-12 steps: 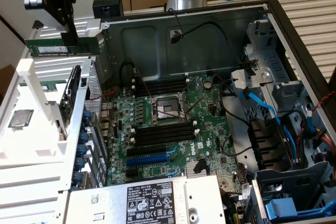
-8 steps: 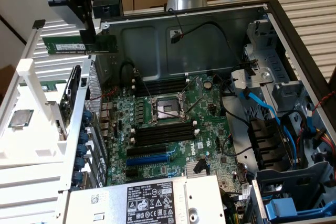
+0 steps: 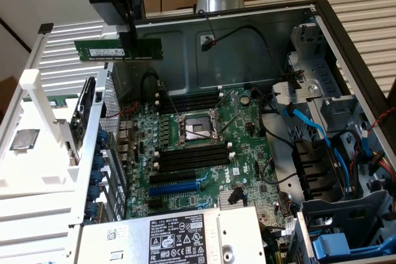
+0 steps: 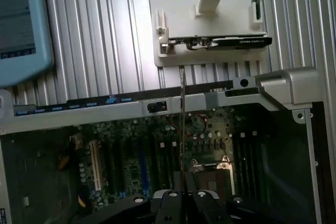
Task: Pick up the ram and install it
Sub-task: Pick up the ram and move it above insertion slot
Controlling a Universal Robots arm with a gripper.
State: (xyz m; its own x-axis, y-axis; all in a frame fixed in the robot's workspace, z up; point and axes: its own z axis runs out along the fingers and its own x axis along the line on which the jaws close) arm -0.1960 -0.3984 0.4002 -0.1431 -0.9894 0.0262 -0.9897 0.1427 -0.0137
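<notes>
You've got two rams (image 3: 119, 49), one open computer case (image 3: 185, 54), one motherboard (image 3: 247, 146) with one processor socket (image 3: 198, 131) and two banks of memory slots (image 3: 193, 157), one loose processor chip (image 3: 23, 140), one graphics card (image 3: 83, 112).

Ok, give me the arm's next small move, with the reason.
Probably carry the long flat green memory stick across and down toward the long black plastic memory slots. The tool grips it level, high over the edge of the open grey metal case, to the exterior view's left of those slots.
</notes>
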